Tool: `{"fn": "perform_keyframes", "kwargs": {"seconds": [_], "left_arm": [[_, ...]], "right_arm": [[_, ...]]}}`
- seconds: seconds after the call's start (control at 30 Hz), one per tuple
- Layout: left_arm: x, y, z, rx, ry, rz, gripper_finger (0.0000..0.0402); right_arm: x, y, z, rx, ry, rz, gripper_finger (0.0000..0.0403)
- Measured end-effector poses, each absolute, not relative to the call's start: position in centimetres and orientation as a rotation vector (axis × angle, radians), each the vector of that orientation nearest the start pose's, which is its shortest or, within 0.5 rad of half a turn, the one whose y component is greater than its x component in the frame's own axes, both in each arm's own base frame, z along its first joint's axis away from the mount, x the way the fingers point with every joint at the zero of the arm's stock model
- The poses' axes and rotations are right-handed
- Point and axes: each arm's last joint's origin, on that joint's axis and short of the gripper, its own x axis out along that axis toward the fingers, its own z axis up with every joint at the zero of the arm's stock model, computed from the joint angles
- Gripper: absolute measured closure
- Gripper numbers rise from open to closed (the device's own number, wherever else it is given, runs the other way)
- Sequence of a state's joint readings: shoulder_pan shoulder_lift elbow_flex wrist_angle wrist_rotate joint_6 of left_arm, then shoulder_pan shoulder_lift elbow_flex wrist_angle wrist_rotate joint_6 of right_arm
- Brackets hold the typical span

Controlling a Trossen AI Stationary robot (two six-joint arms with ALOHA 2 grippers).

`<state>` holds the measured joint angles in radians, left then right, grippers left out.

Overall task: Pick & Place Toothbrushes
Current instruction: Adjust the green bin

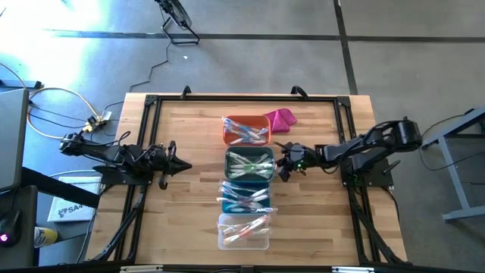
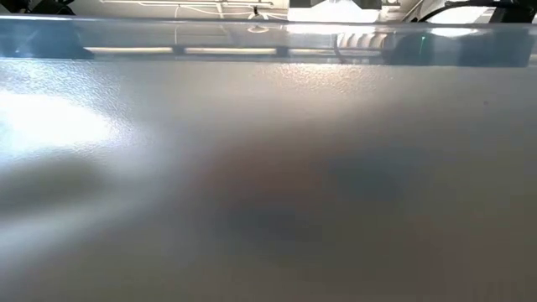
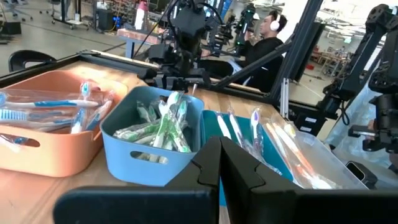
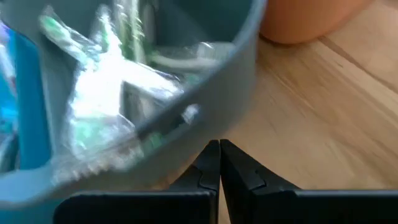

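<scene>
The wrapped, colour-tinted plastic toothbrushes lie sorted in 4 small rectangular bins mid-table. The right gripper, fingers together and empty, sits just beside the grey bin; it should open before reaching in. The left gripper waits closed, well apart.

Both arms were dark, near-black, built of jointed segments; the left arm carried looping black cables along its body, with a bundle of pale cords trailing off behind its base; the right arm had a bulbous rounded joint housing and a small green light near the wrist; the left gripper and the right gripper each ended in two matte black, wedge-shaped fingers tapering to blunt points, mounted on a broad flat black bar.
</scene>
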<state>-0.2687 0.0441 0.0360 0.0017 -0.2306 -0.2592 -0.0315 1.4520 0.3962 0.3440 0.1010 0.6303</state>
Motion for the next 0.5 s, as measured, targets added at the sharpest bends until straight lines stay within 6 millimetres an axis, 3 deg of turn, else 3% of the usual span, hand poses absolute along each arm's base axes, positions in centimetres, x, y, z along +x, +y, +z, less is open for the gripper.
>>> {"fn": "perform_keyframes", "kwargs": {"seconds": [0.5], "left_arm": [[9.6, -2.0, 17.2, -0.257, 0.013, -0.037, 0.0401]], "right_arm": [[24.8, -0.9, 11.0, 0.6, 0.579, -0.264, 0.04]]}}
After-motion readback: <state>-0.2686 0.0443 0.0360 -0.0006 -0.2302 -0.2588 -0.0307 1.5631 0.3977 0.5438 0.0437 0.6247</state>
